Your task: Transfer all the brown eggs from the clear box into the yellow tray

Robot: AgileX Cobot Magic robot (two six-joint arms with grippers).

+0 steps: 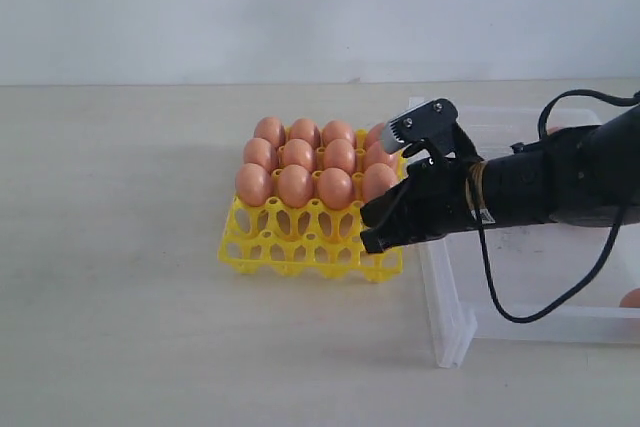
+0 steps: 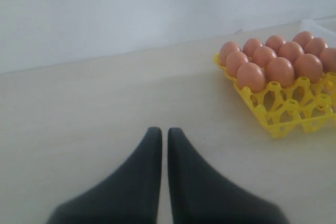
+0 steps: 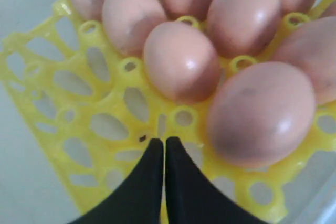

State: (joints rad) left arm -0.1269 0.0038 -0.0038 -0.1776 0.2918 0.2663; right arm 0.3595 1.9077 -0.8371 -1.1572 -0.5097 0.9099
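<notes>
A pale beige table [image 1: 120,297] carries everything. The yellow tray [image 1: 290,245] sits near its middle. The clear box [image 1: 452,332] lies just beside it on the right.

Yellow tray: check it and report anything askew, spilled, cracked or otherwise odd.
Nothing stands out. The yellow tray lies flat, and the brown eggs sit upright in their cups, none tipped or visibly cracked. The row of cups nearest the exterior camera is bare; the right gripper hangs over it, shut and holding nothing.
</notes>
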